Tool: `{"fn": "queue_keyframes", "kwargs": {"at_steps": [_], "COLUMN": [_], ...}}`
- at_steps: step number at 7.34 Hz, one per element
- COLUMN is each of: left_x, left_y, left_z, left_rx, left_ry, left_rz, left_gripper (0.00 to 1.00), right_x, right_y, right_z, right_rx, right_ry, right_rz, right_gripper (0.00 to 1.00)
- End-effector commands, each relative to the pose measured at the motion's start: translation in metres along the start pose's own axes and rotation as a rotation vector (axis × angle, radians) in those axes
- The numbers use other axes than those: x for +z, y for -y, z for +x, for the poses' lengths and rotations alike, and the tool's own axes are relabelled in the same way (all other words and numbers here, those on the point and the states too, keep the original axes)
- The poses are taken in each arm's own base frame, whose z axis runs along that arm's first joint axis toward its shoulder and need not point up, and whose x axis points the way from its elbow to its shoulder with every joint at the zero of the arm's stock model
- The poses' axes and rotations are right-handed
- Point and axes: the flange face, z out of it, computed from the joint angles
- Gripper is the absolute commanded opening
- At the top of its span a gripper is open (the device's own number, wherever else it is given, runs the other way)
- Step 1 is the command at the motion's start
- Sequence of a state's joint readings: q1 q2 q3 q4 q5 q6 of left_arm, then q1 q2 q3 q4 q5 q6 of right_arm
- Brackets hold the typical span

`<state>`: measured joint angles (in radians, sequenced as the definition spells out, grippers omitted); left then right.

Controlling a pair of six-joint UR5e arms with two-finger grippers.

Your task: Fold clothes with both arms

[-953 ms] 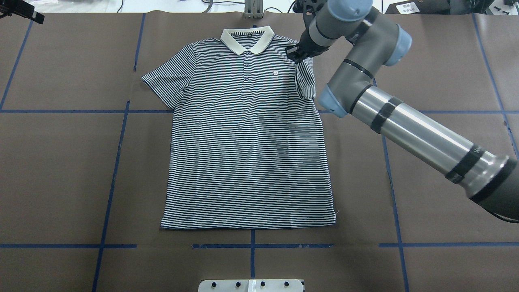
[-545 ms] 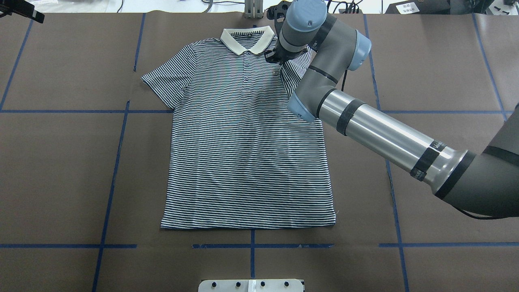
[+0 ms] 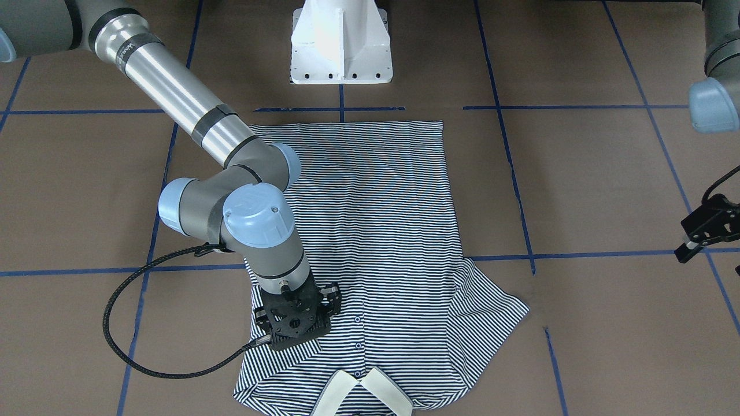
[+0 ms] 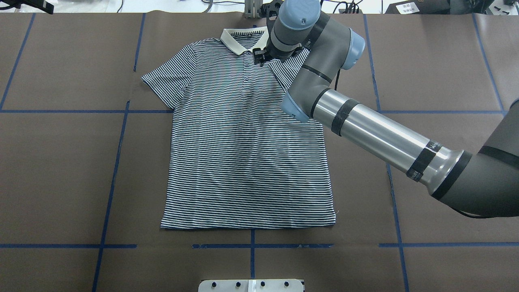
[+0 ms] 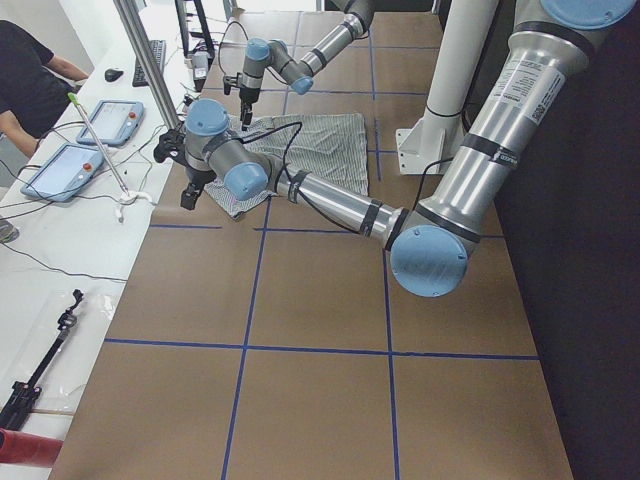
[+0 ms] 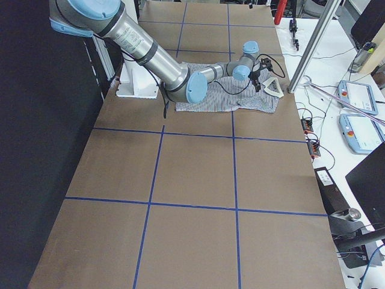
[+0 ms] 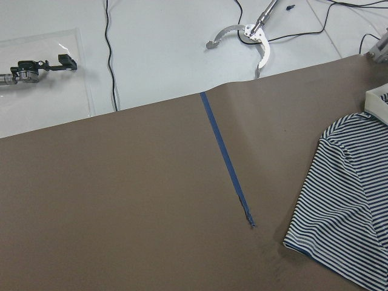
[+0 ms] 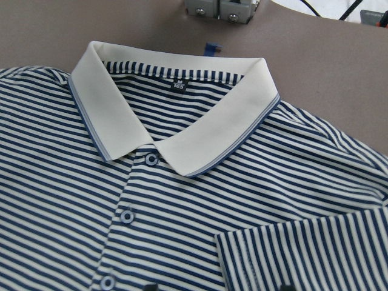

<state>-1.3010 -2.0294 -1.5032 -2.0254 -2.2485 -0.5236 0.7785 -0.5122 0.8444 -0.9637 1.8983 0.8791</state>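
The brown paper-covered table (image 4: 61,162) carries one striped polo shirt (image 4: 243,162). It lies flat and face up in front of the white pedestal (image 3: 341,40). Its long axis runs straight away from the robot, with the hem nearest the base and the collar (image 8: 182,133) at the far end.

The right arm (image 4: 385,138) is much the nearer of the two. It reaches diagonally across the shirt's right edge, elbow bent over the chest, wrist turned down and tipped toward the collar. The left arm (image 3: 717,58) is held well out to the robot's left, over bare table.

The folded sleeve (image 4: 284,75) on the robot's right is doubled inward over the chest. Its hem lies just short of the button placket (image 8: 143,216) and just below the collar point. The spread sleeve (image 4: 166,81) on the other side lies flat, pointing toward the left arm's side.

The right gripper (image 4: 258,58) sits at the inner tip of the folded sleeve, low over the cloth. Its wrist camera shows only two dark slivers at the bottom edge, either side of the hem's corner, so I cannot tell whether the fingers pinch it or are parted. The left gripper (image 3: 691,245) hangs well apart from the shirt, and I cannot make out its fingers' state either.

The coming move probably turns on the right gripper lifting away and the left arm coming in toward the spread sleeve.
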Motion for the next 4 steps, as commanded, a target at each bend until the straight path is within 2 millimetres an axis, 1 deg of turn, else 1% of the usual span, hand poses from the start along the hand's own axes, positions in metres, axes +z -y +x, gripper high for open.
{"fn": "queue_keyframes", "kwargs": {"at_steps": [1, 2, 3, 4], "left_x": [0.062, 0.088, 0.124, 0.161], "left_y": [-0.011, -0.027, -0.048, -0.058], "left_z": [0.075, 0.105, 0.129, 0.142], "left_rx": [-0.118, -0.258, -0.378, -0.423], "left_ry": [0.068, 0.075, 0.095, 0.133], "left_rz": [0.018, 0.050, 0.111, 0.141], "left_gripper": [1.00, 1.00, 1.00, 1.00], "right_x": [-0.045, -0.076, -0.096, -0.103], "right_y": [-0.006, -0.007, -0.016, -0.015], "right_z": [-0.023, -0.008, 0.021, 0.041], "right_rx": [0.140, 0.186, 0.221, 0.242], "right_ry": [0.087, 0.055, 0.036, 0.008], "right_rz": [-0.078, -0.138, -0.177, -0.183], "right_gripper": [1.00, 1.00, 1.00, 1.00]}}
